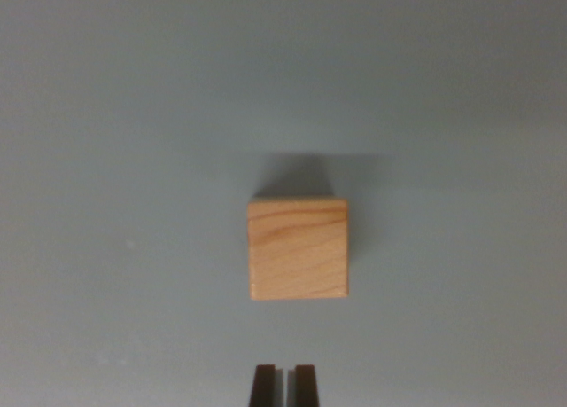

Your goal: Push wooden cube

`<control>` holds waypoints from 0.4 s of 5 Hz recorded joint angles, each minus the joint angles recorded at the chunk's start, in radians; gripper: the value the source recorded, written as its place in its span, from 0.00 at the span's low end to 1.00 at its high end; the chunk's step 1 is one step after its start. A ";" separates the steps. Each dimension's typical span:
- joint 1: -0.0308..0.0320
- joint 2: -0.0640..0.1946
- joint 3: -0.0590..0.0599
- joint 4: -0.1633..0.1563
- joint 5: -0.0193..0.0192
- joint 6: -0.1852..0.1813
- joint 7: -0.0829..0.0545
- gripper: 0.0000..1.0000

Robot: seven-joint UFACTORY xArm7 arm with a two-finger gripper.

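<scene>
A light wooden cube (299, 249) with visible grain rests on the grey surface (133, 159) near the middle of the wrist view. It casts a soft shadow toward the top of the picture. At the bottom edge my gripper (284, 386) shows as two dark fingertips standing close together with only a thin slit between them. The gripper is shut and holds nothing. It sits just below the cube in the picture, with a gap of bare surface between the fingertips and the cube's near face.
The plain grey surface fills the whole view around the cube. No other objects or edges show.
</scene>
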 joint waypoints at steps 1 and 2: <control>-0.0023 0.009 -0.003 -0.038 -0.0025 -0.046 -0.004 0.00; -0.0023 0.009 -0.003 -0.038 -0.0025 -0.046 -0.004 0.00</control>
